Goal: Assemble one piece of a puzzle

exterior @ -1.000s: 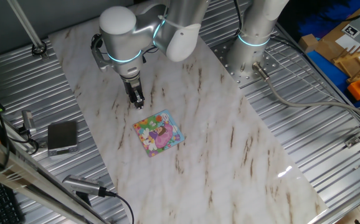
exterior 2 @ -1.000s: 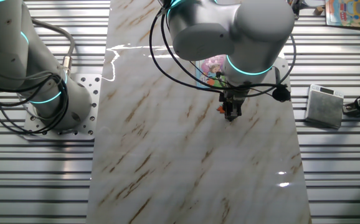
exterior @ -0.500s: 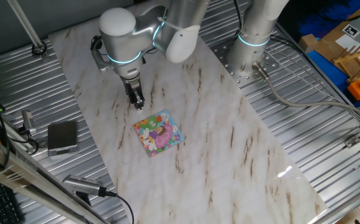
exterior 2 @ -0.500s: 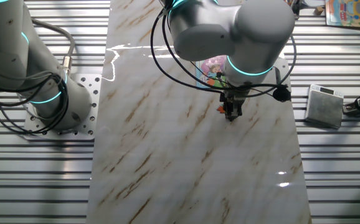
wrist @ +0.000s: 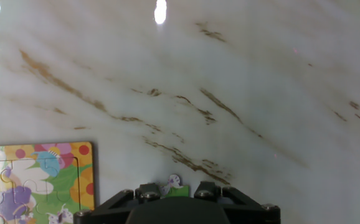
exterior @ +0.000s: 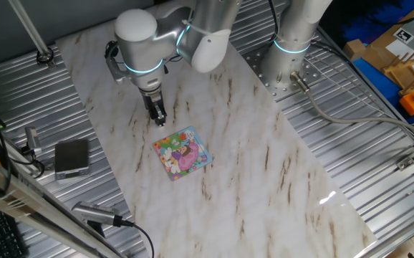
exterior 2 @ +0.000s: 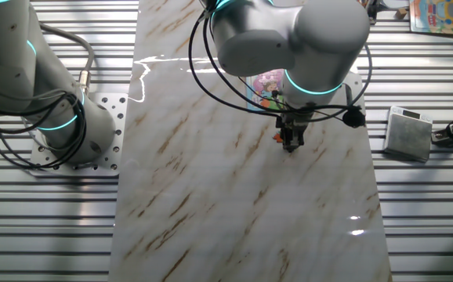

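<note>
Marble table (exterior: 264,165), pincer (wrist: 174,190) pinching piece (wrist: 171,185), hand and fixed views

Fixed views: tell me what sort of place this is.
Probably a robotics lab workcell: a marble-patterned board on a ribbed metal bench, the robot arm's base bolted alongside, and cabling at the edges.

The piece (wrist: 175,186) is mostly hidden between the gripper (wrist: 177,194) fingers; puzzle (wrist: 37,180) cropped
</note>
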`<state>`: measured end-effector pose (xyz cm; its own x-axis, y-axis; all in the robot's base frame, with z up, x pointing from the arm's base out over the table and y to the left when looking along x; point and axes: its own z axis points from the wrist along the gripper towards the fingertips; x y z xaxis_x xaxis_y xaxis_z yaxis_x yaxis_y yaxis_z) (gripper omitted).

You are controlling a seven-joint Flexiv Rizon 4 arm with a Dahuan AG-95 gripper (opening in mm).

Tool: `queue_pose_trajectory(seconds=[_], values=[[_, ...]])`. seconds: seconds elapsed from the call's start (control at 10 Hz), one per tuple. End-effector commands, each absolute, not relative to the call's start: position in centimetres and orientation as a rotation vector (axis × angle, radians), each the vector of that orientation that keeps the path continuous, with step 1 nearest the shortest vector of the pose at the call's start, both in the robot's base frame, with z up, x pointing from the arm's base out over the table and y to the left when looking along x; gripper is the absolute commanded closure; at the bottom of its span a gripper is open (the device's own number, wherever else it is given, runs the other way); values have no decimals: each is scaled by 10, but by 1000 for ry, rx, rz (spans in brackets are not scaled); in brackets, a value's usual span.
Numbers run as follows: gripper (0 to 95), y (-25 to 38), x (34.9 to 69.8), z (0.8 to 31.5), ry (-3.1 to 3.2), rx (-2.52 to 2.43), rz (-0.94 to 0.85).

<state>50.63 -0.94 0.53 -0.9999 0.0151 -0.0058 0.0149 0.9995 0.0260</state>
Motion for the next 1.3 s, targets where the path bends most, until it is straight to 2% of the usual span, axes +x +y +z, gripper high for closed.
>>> queue_pose_trajectory(seconds=[0.1,0.2,0.6,0.7,1.3], values=[[570,-9,507,4,3135,21,42],[760,-8,507,4,3137,22,36],[760,-8,507,4,3138,17,-13],[950,-8,507,4,3140,6,-3],[950,-7,505,11,3148,-11,22]])
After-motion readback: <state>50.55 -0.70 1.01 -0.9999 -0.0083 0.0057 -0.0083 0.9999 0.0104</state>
